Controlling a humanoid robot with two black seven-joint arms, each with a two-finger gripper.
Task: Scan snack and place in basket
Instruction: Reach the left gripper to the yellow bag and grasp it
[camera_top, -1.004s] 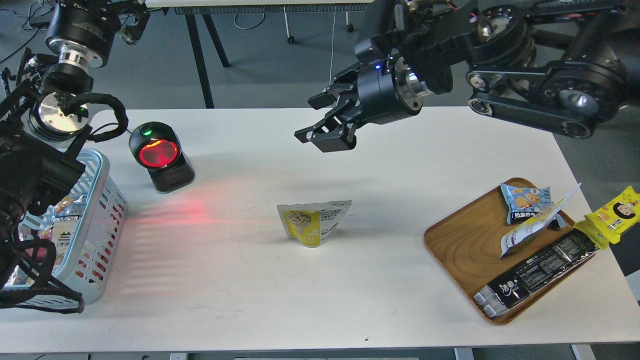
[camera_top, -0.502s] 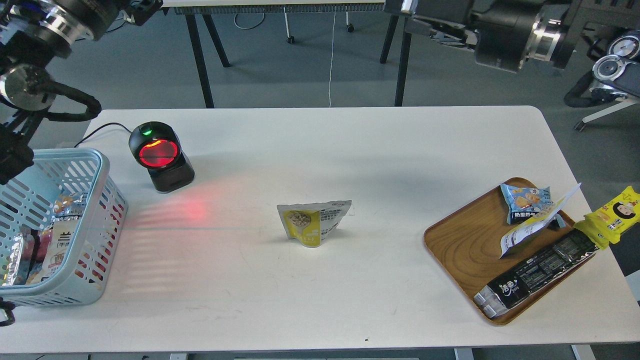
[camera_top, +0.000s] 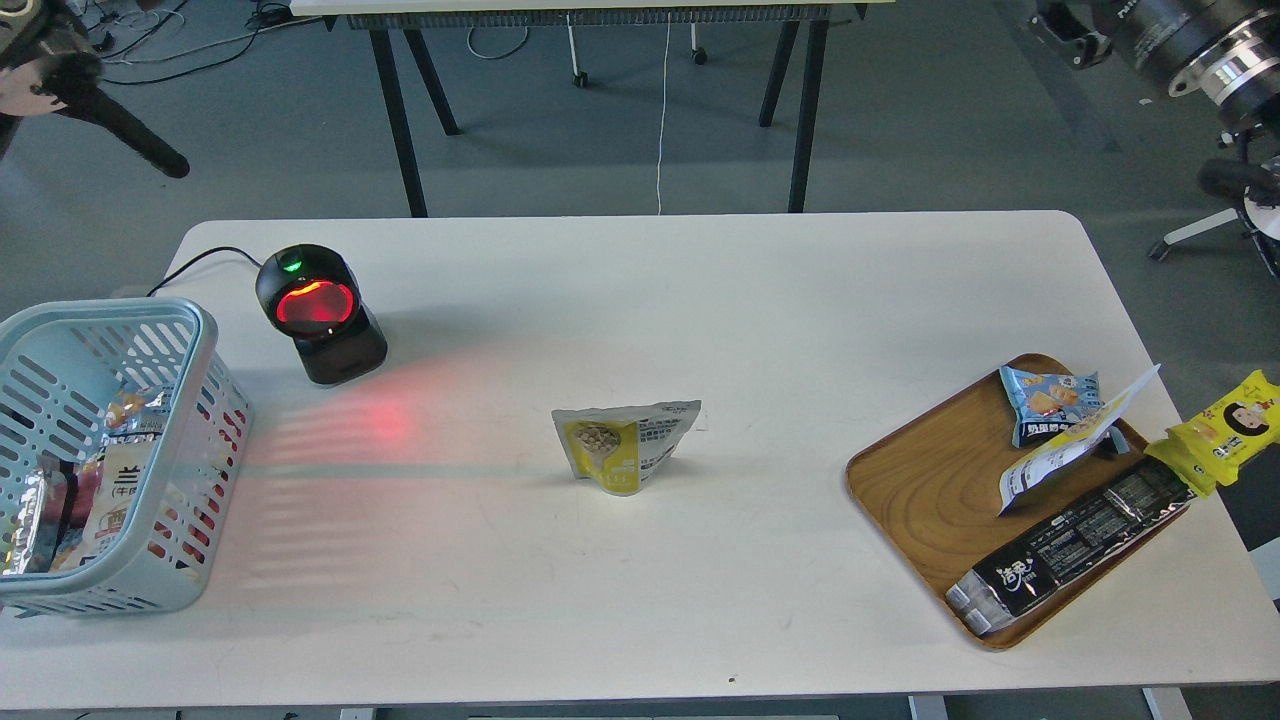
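The snack (camera_top: 622, 445), a small yellow-and-white pouch with a round picture of tan nuts, stands alone in the middle of the white table (camera_top: 700, 300). The light blue basket (camera_top: 190, 470) stands at the table's left edge and holds several packets. A black barcode scanner (camera_top: 318, 312) with a glowing red window stands right of the basket and throws red light on the table. Only a piece of my left arm shows at the top left corner, and a piece of my right arm at the top right corner. Part of my right gripper is in view, but my left gripper is not.
A brown wooden tray (camera_top: 930, 490) at the right holds a small blue chip bag (camera_top: 1050, 400), a white-and-blue packet (camera_top: 1075, 445) and a long black packet (camera_top: 1070, 545). A yellow packet (camera_top: 1220, 430) overhangs the table's right edge. Table legs and cables stand behind the table.
Both arms have pulled up and mostly out of the view: the right gripper, open above the table a second ago, is gone from there, and the left arm has lifted off the basket, baring it.
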